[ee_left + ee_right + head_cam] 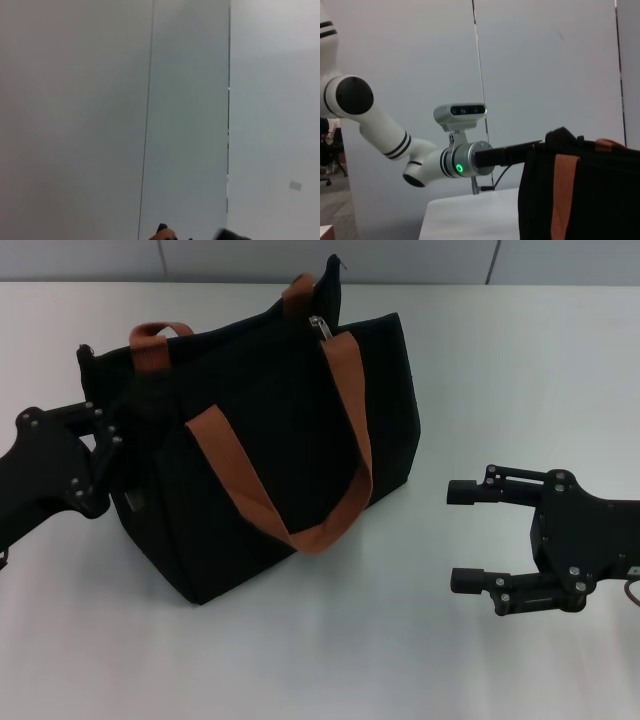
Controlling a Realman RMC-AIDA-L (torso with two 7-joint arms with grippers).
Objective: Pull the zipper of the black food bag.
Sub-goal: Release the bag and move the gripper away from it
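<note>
The black food bag (270, 470) stands upright on the white table, one of its two orange-brown handles (340, 440) draped over the near side, the other at the back top edge. The small silver zipper (318, 327) sticks up at the bag's top edge, towards its far end. My left gripper (108, 445) rests against the bag's left end, black on black, so its hold is unclear. My right gripper (462, 536) hovers open to the right of the bag, apart from it, with nothing in it. In the right wrist view the bag (590, 200) fills the lower corner, with my left arm (455, 162) reaching its top edge.
The white table (480, 360) runs to a grey panelled wall (300, 258) behind the bag. The left wrist view shows mostly wall panels (185, 120), with a sliver of orange strap (167, 235) at its edge.
</note>
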